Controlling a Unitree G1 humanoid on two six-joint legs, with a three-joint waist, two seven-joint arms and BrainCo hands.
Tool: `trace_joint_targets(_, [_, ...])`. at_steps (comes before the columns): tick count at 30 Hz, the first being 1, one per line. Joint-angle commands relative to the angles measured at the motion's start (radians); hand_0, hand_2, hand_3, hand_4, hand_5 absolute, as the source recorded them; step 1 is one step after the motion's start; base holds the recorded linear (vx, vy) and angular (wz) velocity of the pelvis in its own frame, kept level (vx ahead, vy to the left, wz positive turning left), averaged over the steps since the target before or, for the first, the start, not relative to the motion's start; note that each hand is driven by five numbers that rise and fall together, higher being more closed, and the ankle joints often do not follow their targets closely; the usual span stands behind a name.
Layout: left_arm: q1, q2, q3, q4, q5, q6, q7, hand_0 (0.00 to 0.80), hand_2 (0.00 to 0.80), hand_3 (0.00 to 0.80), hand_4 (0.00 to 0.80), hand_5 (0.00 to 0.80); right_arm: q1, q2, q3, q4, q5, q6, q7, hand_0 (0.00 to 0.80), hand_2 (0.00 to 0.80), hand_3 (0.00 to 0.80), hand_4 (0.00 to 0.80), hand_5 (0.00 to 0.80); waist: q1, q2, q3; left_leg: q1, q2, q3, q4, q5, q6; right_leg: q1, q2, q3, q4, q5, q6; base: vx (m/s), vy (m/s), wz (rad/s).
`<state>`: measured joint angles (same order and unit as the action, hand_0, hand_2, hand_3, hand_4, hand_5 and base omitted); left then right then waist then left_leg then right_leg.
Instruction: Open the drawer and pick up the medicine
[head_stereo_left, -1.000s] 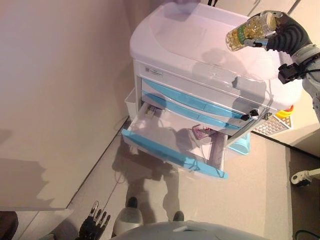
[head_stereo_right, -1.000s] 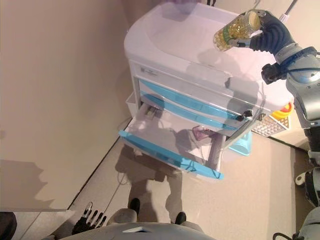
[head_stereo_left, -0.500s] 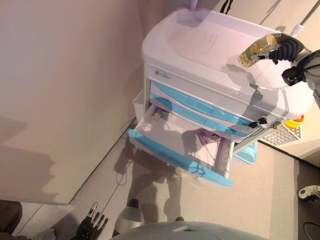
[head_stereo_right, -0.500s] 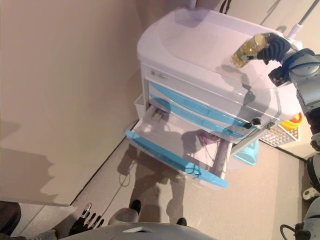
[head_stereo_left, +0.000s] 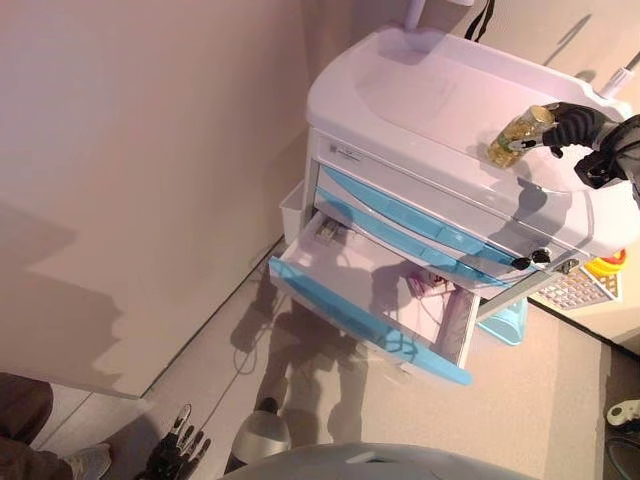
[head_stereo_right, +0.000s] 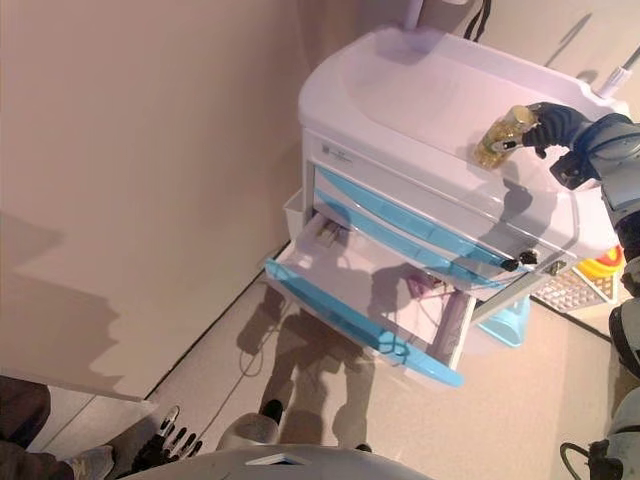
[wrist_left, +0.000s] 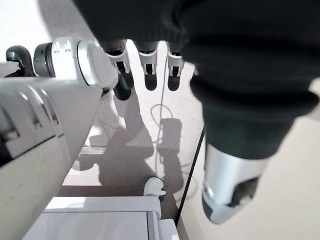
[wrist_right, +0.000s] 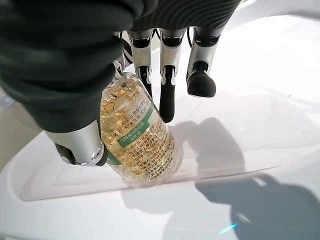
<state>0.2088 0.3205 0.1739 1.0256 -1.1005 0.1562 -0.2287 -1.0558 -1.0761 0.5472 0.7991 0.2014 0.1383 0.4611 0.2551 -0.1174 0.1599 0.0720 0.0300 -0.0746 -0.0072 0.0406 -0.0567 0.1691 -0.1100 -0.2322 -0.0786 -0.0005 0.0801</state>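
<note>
A white cart (head_stereo_left: 430, 90) with blue-fronted drawers stands against the wall. Its lowest drawer (head_stereo_left: 365, 290) is pulled open, with a small pinkish packet (head_stereo_left: 432, 286) and a small box (head_stereo_left: 328, 233) inside. My right hand (head_stereo_left: 577, 124) is shut on a clear medicine bottle (head_stereo_left: 517, 137) of yellow capsules, tilted low over the right side of the cart's top. In the right wrist view the bottle (wrist_right: 138, 135) sits between the thumb (wrist_right: 80, 145) and the fingers (wrist_right: 167, 80), its base at the white top. My left hand (head_stereo_left: 176, 455) hangs open near the floor.
A beige wall (head_stereo_left: 130, 180) runs along the cart's left side. A person's leg and shoe (head_stereo_left: 50, 450) show at the lower left. A blue bin (head_stereo_left: 507, 322), a white grid basket (head_stereo_left: 576, 289) and a yellow object (head_stereo_left: 607, 264) sit right of the cart. A key (head_stereo_left: 533, 259) sticks out of the cart's front.
The camera has shifted. My right hand has lowered the bottle from high in the air down to the cart's top. The drawer stays open and my left hand has not moved.
</note>
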Motion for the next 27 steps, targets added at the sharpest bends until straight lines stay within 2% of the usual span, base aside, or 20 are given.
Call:
trace_joint_targets(1, [0.015,0.047,-0.013,-0.012,0.019,0.013,-0.016,0.000,0.000,0.000,0.000,0.000,-0.075,-0.003,0.078,0.030,-0.073,-0.043,-0.003,0.800,0.800,0.800,0.800,0.800,0.026,-0.006,-0.022,-0.035,-0.019,-0.065,0.019,-0.068,0.010,-0.052,-0.034,-0.035,0.094,-0.010,0.046,0.000,0.000,0.00])
trace_joint_targets(6, [0.015,0.055,-0.012,-0.013,0.016,0.019,-0.028,0.000,0.000,0.000,0.000,0.000,-0.084,-0.005,0.082,0.044,-0.071,-0.043,-0.024,0.800,0.800,0.800,0.800,0.800,0.029,-0.005,-0.020,-0.036,-0.019,-0.068,0.021,-0.068,0.009,-0.052,-0.032,-0.035,0.094,-0.010,0.046,0.000,0.000,0.00])
trace_joint_targets(7, [0.015,0.055,-0.011,-0.015,0.019,0.022,-0.030,0.000,0.000,0.000,0.000,0.000,-0.083,-0.005,0.078,0.044,-0.074,-0.037,-0.039,0.085,0.085,0.085,0.085,0.085,0.028,-0.005,-0.019,-0.036,-0.019,-0.067,0.022,-0.067,0.010,-0.053,-0.032,-0.034,0.096,-0.010,0.046,0.000,0.000,0.00])
trace_joint_targets(8, [0.017,0.056,-0.014,-0.016,0.017,0.022,-0.031,0.000,0.000,0.000,0.000,0.000,-0.080,-0.004,0.071,0.045,-0.080,-0.035,-0.028,0.000,0.000,0.000,0.000,0.000,0.027,-0.004,-0.020,-0.037,-0.018,-0.067,0.023,-0.068,0.009,-0.054,-0.032,-0.034,0.097,-0.011,0.047,0.000,0.000,0.00])
trace_joint_targets(27, [0.025,0.044,-0.026,-0.019,-0.007,0.015,-0.031,0.000,0.000,0.000,0.000,0.000,-0.176,-0.051,0.110,-0.039,-0.046,-0.006,-0.164,0.000,0.000,0.000,0.000,0.000,0.002,0.002,-0.034,-0.027,-0.016,-0.047,0.017,-0.066,0.007,-0.057,-0.030,-0.015,0.093,-0.005,0.048,0.000,0.000,0.00])
